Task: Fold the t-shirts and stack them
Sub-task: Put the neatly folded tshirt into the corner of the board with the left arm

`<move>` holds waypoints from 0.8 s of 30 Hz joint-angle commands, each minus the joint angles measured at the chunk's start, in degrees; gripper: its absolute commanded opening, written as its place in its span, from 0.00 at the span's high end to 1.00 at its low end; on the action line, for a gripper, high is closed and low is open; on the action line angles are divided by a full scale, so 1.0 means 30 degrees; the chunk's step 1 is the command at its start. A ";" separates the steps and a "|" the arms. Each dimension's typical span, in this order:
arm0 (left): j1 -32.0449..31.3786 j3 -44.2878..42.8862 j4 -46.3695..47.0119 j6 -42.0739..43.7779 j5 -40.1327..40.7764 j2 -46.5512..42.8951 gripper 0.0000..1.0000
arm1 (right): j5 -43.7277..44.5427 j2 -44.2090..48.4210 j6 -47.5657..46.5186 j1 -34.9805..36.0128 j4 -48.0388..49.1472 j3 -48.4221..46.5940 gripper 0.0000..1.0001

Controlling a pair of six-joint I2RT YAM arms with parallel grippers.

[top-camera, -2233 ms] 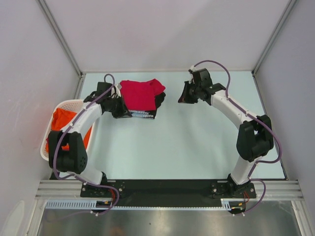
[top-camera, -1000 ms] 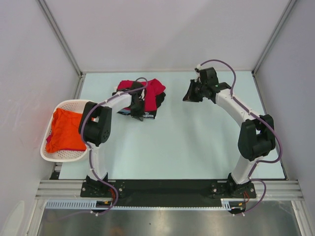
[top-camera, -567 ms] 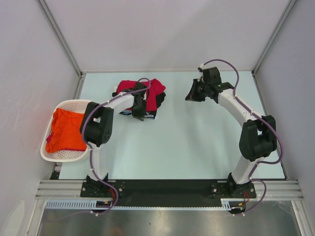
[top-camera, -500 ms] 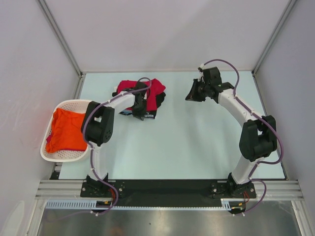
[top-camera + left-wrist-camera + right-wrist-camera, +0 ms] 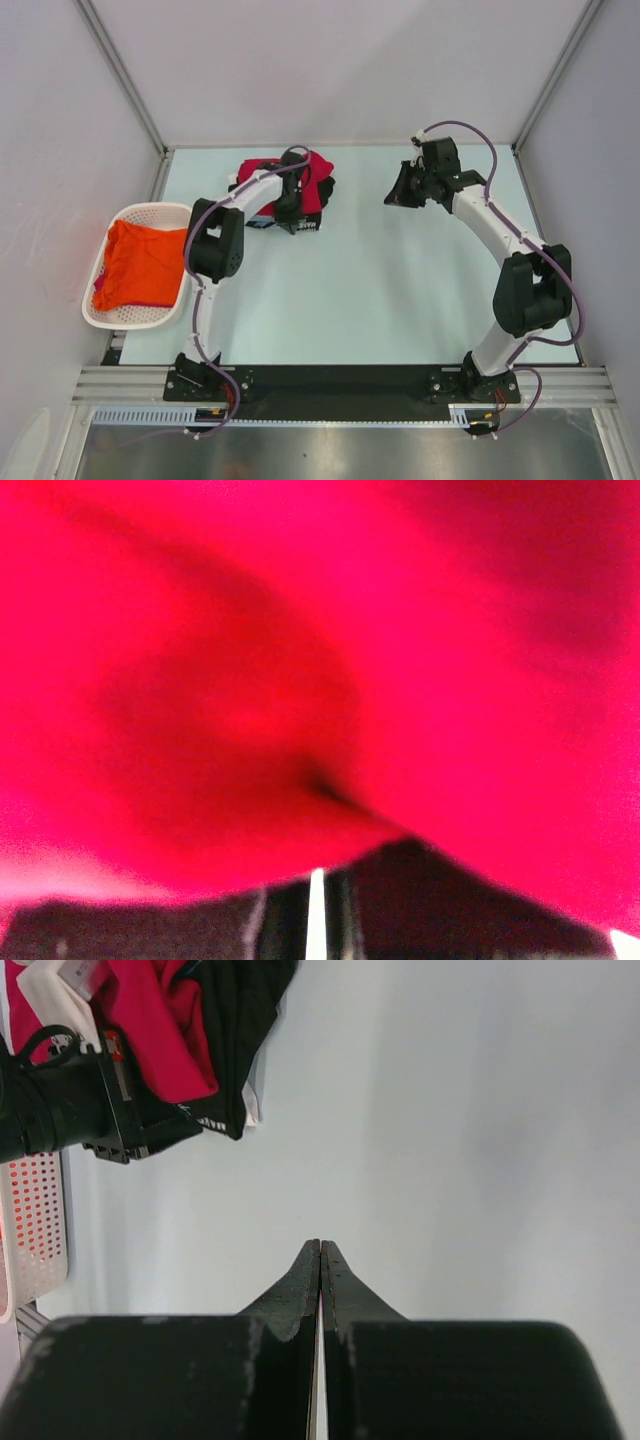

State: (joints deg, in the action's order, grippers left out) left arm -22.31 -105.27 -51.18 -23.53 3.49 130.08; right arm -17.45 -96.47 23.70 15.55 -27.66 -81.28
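A crimson red t-shirt [image 5: 318,178] lies on top of a folded black t-shirt [image 5: 328,203] at the far left-centre of the table. My left gripper [image 5: 292,212] lies on the front of this stack. In the left wrist view blurred red cloth [image 5: 300,630] fills the frame and covers the fingertips. The jaws below it show only a thin slit, so the gripper [image 5: 316,880] is shut. My right gripper [image 5: 393,196] is shut and empty over bare table to the right of the stack [image 5: 320,1250]. The right wrist view shows the red shirt [image 5: 160,1030], the black shirt [image 5: 240,1020] and the left gripper [image 5: 180,1125].
A white perforated basket [image 5: 150,210] stands at the left table edge and holds an orange t-shirt [image 5: 135,265]. It also shows in the right wrist view [image 5: 35,1220]. Grey walls and metal frame posts enclose the table on three sides.
My left arm swung from the basket side onto the stack. The red shirt is more bunched than before. My right gripper drifted slightly to the right.
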 commanded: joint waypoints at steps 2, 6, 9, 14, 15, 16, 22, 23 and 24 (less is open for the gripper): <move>0.1779 -0.1555 0.1943 -0.0624 0.1123 0.2107 1.00 | -0.0071 0.1509 -0.0489 -0.0466 -0.0330 0.0664 1.00; 0.2482 -0.4072 0.0777 -0.0914 0.0799 0.3684 1.00 | -0.0012 0.1833 -0.0723 -0.0730 -0.0652 0.0958 1.00; 0.2776 -0.7524 -0.0487 -0.1092 0.0948 0.4860 1.00 | -0.0071 0.1950 -0.0753 -0.0877 -0.0829 0.0930 1.00; 0.3565 -0.8913 -0.0870 -0.1414 0.0568 0.5449 1.00 | -0.0129 0.1775 -0.0811 -0.0936 -0.0946 0.0666 1.00; 0.3626 -0.8768 -0.0870 -0.1328 0.0537 0.5419 1.00 | -0.0159 0.1687 -0.0811 -0.0936 -0.1004 0.0608 1.00; 0.3684 -0.8592 -0.0870 -0.1240 0.0334 0.5332 1.00 | -0.0217 0.1657 -0.0753 -0.0936 -0.0976 0.0578 1.00; 0.3568 -0.2918 0.1643 -0.0361 -0.1716 0.0947 0.51 | -0.0510 0.1277 -0.0490 -0.0907 -0.0449 0.0111 1.00; 0.3510 -0.1834 0.2606 -0.0418 -0.1661 -0.1413 0.14 | -0.0482 0.1218 -0.0518 -0.0906 -0.0448 0.0022 1.00; 0.3509 0.0120 0.2993 -0.1115 -0.1863 -0.2713 0.00 | -0.0510 0.1102 -0.0518 -0.0877 -0.0361 -0.0066 1.00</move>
State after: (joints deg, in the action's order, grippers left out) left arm -12.56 -116.51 -47.48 -25.93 -1.32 135.98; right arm -17.93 -93.17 22.26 12.93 -30.15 -78.63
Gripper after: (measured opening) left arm 0.723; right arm 0.009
